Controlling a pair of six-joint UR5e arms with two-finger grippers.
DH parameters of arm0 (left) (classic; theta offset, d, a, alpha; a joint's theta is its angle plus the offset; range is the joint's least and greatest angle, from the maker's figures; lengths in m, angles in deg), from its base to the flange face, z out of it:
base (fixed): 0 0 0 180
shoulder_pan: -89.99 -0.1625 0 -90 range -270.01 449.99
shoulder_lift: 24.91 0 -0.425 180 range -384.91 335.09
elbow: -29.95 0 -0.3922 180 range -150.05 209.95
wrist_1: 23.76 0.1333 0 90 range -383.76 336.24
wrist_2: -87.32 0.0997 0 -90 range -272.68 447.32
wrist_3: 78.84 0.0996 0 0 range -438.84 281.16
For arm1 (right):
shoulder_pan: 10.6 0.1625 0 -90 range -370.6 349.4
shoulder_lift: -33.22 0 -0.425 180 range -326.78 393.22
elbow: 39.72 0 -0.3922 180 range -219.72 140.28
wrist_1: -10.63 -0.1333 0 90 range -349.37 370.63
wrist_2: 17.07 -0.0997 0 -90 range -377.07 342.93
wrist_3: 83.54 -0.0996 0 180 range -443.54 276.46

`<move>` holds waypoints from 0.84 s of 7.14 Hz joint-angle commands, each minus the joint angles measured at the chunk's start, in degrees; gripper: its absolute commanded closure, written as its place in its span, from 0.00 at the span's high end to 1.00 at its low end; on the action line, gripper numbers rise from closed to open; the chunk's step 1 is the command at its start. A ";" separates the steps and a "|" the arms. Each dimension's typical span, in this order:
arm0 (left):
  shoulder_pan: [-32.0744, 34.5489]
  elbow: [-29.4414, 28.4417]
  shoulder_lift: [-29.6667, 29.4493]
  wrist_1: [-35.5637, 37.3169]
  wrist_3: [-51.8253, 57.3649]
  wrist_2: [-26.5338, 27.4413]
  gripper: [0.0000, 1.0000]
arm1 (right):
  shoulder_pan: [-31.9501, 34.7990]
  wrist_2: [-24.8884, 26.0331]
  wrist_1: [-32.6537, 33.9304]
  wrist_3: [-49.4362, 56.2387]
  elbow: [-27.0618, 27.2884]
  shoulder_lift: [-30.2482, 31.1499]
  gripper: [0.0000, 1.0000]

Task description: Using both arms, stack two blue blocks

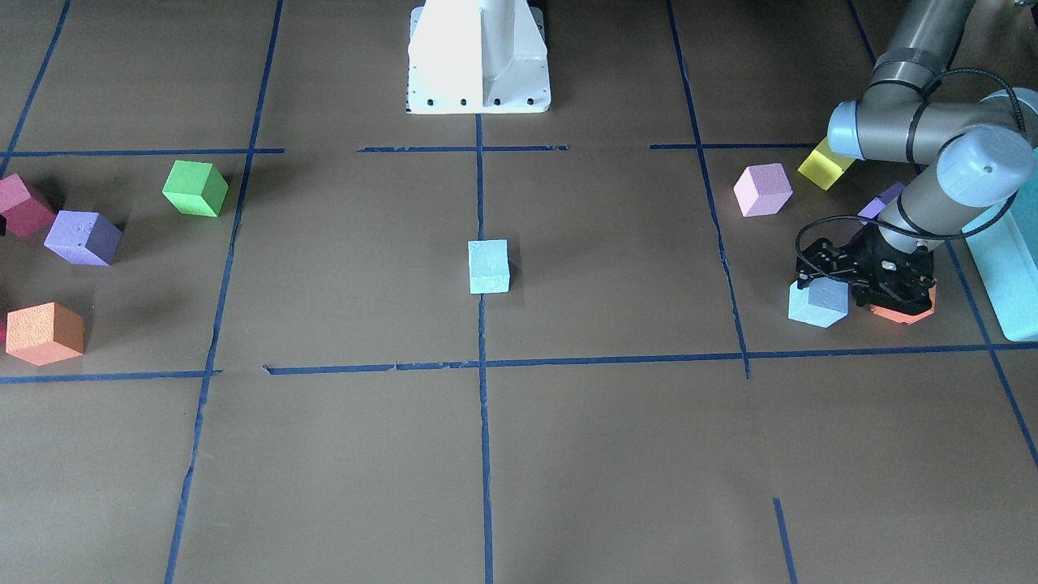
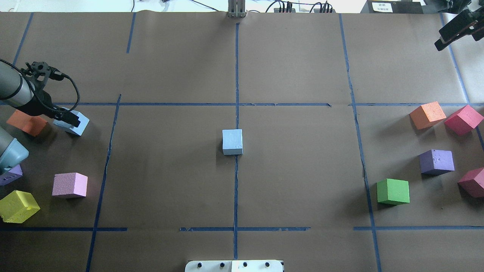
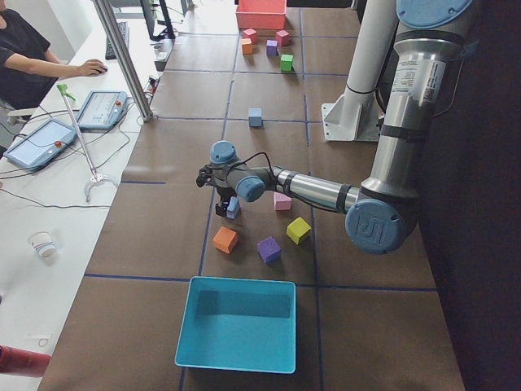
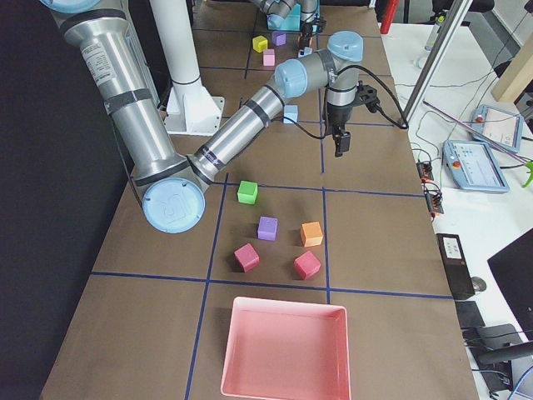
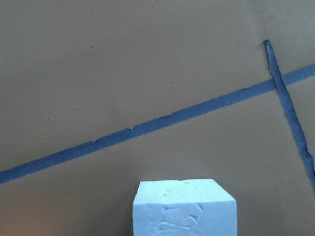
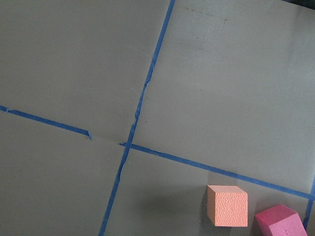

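One blue block [image 1: 489, 266] sits alone at the table's centre, on the middle tape line [image 2: 232, 141]. The second blue block [image 2: 75, 126] is at my far left, under the fingers of my left gripper [image 2: 70, 120], which is open just above it. It fills the bottom of the left wrist view [image 5: 184, 209]. My right gripper [image 2: 440, 41] hangs high over the far right corner, holding nothing. Its fingers are open.
An orange cube [image 2: 26, 122] lies right beside my left gripper. Pink [image 2: 70, 185], yellow [image 2: 18, 206] and purple [image 2: 10, 175] cubes and a teal box [image 1: 1010, 268] are nearby. Orange [image 2: 427, 115], magenta [image 2: 463, 120], purple [image 2: 436, 161] and green [image 2: 393, 192] cubes lie at the right.
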 commanded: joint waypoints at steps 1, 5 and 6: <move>-0.66 -1.65 -0.77 -0.04 -0.25 -0.09 1.00 | 0.02 0.00 -0.01 0.00 0.08 0.04 1.00; -0.31 0.62 -1.04 0.92 -2.01 -0.26 0.01 | 0.02 -0.09 -0.10 0.00 0.34 0.48 1.00; 0.39 3.50 -1.04 3.80 -2.01 -1.05 0.00 | 0.54 -0.70 -0.10 0.09 0.60 2.39 1.00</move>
